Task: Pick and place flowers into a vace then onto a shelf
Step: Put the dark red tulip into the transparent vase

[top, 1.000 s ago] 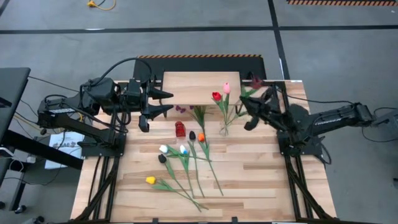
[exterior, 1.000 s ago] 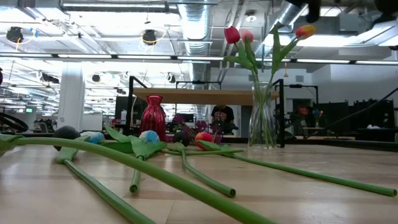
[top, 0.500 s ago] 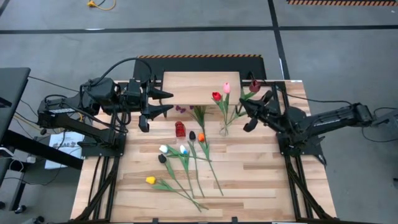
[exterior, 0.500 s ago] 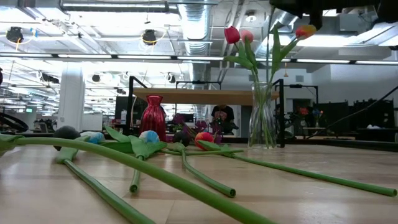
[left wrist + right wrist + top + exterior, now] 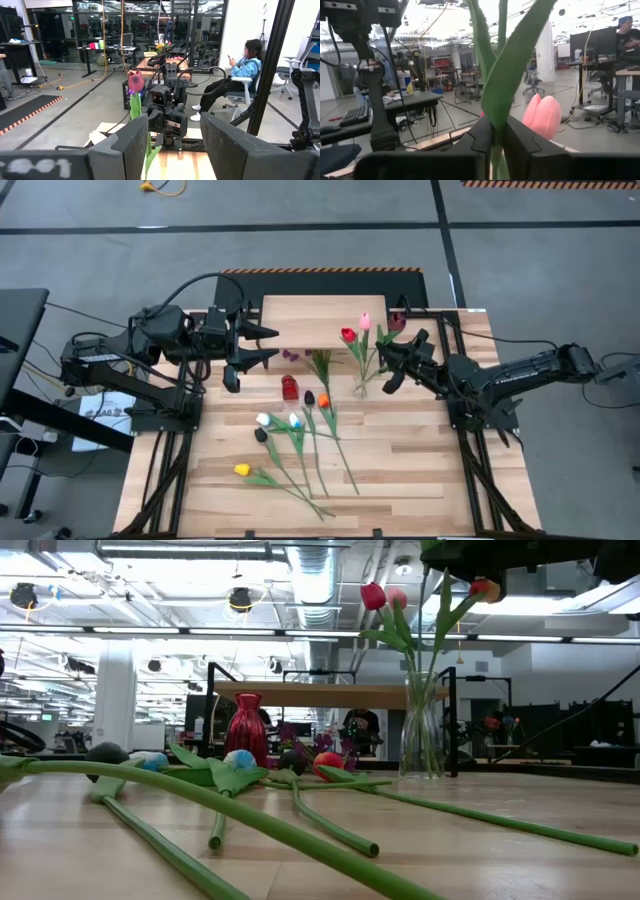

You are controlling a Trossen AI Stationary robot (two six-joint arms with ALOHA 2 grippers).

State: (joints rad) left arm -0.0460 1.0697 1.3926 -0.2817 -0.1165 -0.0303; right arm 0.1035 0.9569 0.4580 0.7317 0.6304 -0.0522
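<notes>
In the low view the right gripper [image 5: 470, 555] is cut off by the upper edge, so only a dark mass shows above the glass vase [image 5: 421, 726], and its fingers cannot be read there. The right wrist view gives what is missing: the two dark fingers [image 5: 482, 137] stand narrow around a green stem [image 5: 495, 90], touching it on both sides, with a pink tulip [image 5: 543, 116] just beside. The head of the held flower is outside that picture; the high view shows a dark red head [image 5: 397, 321] at about 12 o'clock from the right gripper [image 5: 384, 366].

From above the vase [image 5: 360, 388] is hard to make out, nearly transparent, at about 6 o'clock from the shelf [image 5: 322, 322]. A red tulip [image 5: 348, 335] stands in it.

The left gripper [image 5: 270, 344] waits at 9 o'clock of the shelf, fingers apart and holding nothing. More flowers [image 5: 300, 445] lie on the table [image 5: 420, 470], at 6 o'clock from a small red vase [image 5: 289, 388]. The left wrist view shows a seated person [image 5: 235, 75] in the room behind.
</notes>
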